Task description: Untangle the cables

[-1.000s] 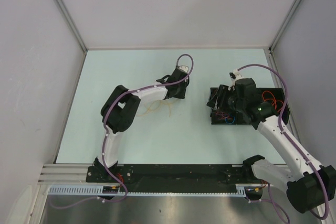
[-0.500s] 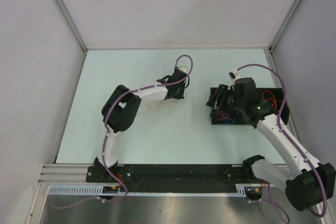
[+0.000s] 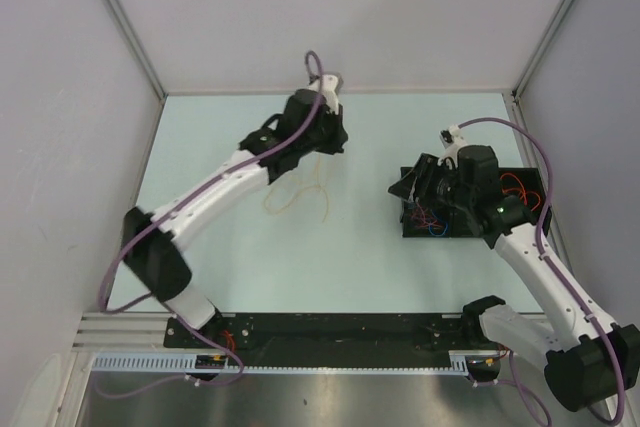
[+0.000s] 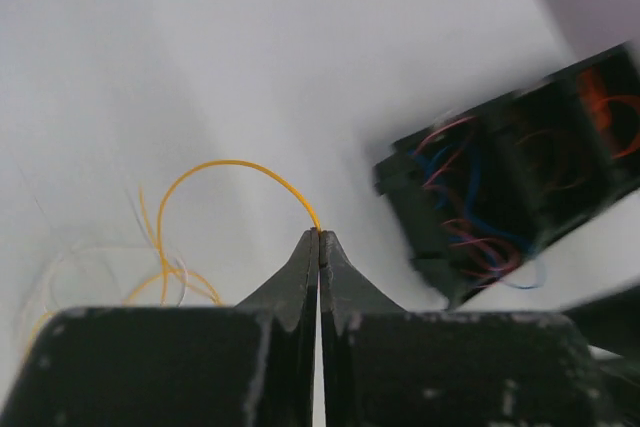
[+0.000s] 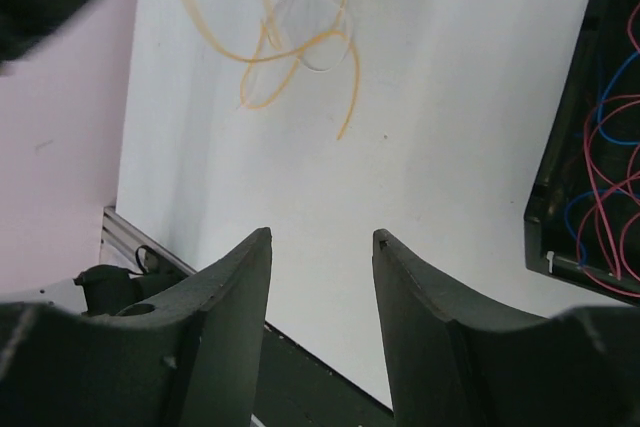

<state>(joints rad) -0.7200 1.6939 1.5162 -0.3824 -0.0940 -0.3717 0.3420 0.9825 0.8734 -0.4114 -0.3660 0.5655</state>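
My left gripper (image 3: 322,147) is shut on an orange cable (image 3: 322,182) and holds one end above the table; the rest hangs in loops to the surface. In the left wrist view the jaws (image 4: 319,234) pinch the orange cable (image 4: 230,164) at their tips, and a pale thin wire (image 4: 75,257) lies tangled with its lower loops. My right gripper (image 3: 408,187) is open and empty at the left edge of a black tray (image 3: 525,217). Red and blue cables (image 3: 432,224) lie in the tray. The right wrist view shows open jaws (image 5: 322,237), the orange loops (image 5: 290,50) and the pale wire (image 5: 318,27).
The black tray stands at the right side of the table, also in the left wrist view (image 4: 400,172) and the right wrist view (image 5: 570,147). Walls enclose the table on three sides. A black rail (image 3: 340,327) runs along the near edge.
My left arm has stretched out and risen toward the back of the table, lifting the orange cable so it hangs in long loops. The right gripper has barely moved.
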